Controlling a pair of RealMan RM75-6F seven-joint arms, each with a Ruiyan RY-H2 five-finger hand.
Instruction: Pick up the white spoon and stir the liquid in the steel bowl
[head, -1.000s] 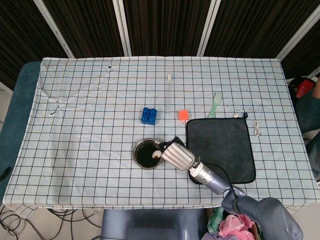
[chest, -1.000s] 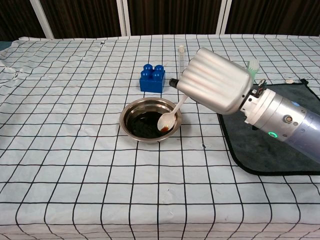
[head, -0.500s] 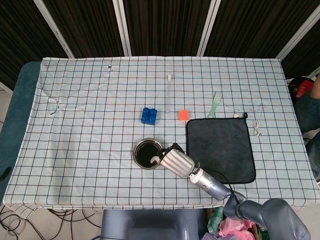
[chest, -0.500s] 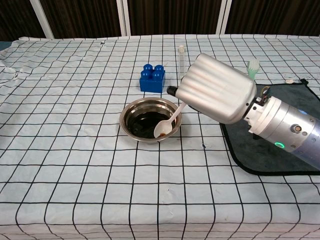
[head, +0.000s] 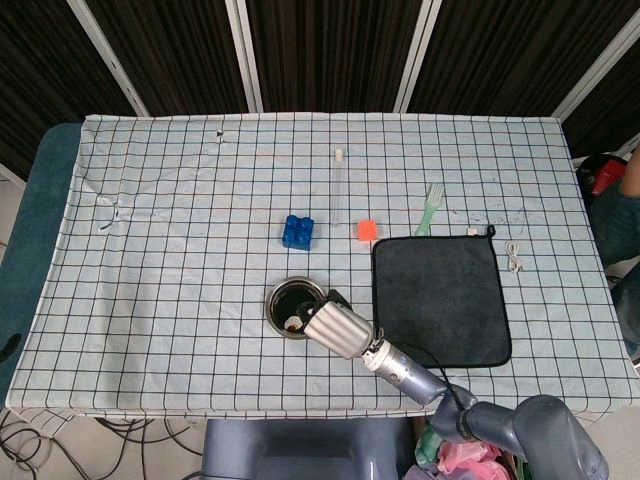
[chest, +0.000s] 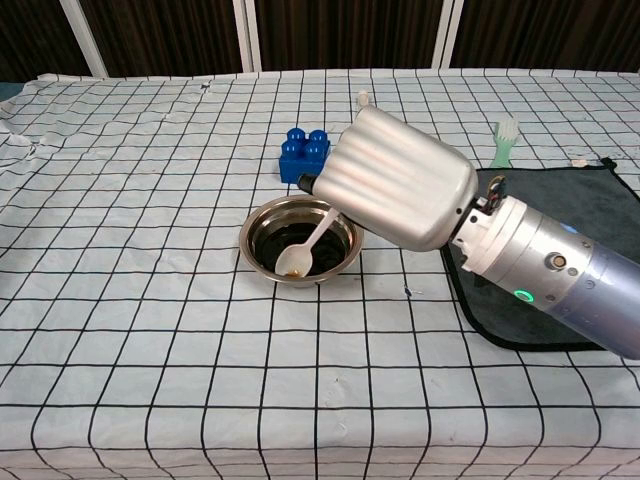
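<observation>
A steel bowl (chest: 262, 228) (head: 277, 293) of dark liquid sits on the checked cloth near the front middle. My right hand (chest: 395, 190) (head: 340, 329) hovers just right of the bowl and grips the handle of the white spoon (chest: 308, 243) (head: 297, 323). The spoon slants down to the left, with its scoop in the liquid at the bowl's near side. My left hand shows in neither view.
A blue brick (chest: 299, 153) stands just behind the bowl, partly hidden by the hand. A dark mat (chest: 580, 210) (head: 440, 290) lies to the right. Further back lie an orange cube (head: 366, 230), a clear tube (head: 339, 180), a green fork (head: 431, 208) and a small cable (head: 514, 256).
My right hand has moved left and toward the front edge. The spoon's scoop has swept from the bowl's right rim to its near-left side in the liquid.
</observation>
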